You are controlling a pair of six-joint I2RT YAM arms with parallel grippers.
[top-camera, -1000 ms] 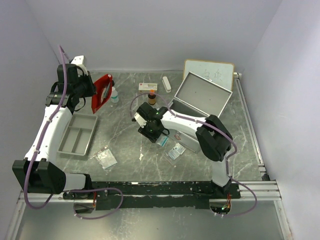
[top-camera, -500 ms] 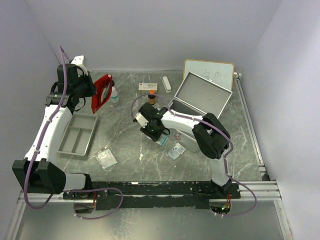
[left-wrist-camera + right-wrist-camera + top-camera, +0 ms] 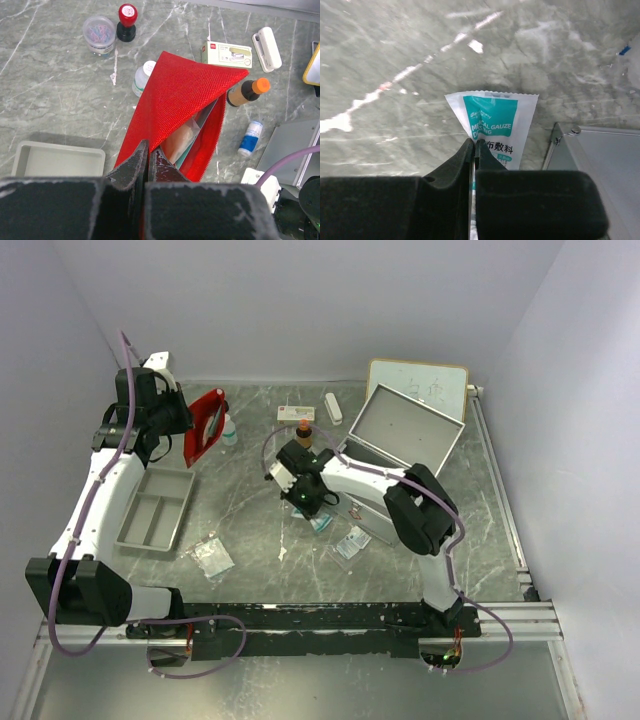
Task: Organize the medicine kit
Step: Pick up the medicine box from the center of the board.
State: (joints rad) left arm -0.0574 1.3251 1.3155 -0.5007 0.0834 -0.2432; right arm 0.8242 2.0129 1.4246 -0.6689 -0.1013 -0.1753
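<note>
Right wrist | right gripper [image 3: 473, 145] pinches gauze packet [image 3: 492, 117] edge | left gripper [image 3: 148, 150] pinches red pouch [image 3: 175, 100] | medicine kit [image 3: 405, 428]: rigid, likely heavy, grasp rim.

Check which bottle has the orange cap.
The brown bottle; only its cap is orange. The white bottle by the red pouch and the blue-and-white bottle show no orange.

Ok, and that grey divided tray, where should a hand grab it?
By its rim, from straight above. The grey tray lies flat, open side up, and looks too wide to span; its thin upright walls let one finger go inside a compartment, one outside. The long wall facing mid-table looks free. The left hand is busy, shut on the red pouch.
</note>
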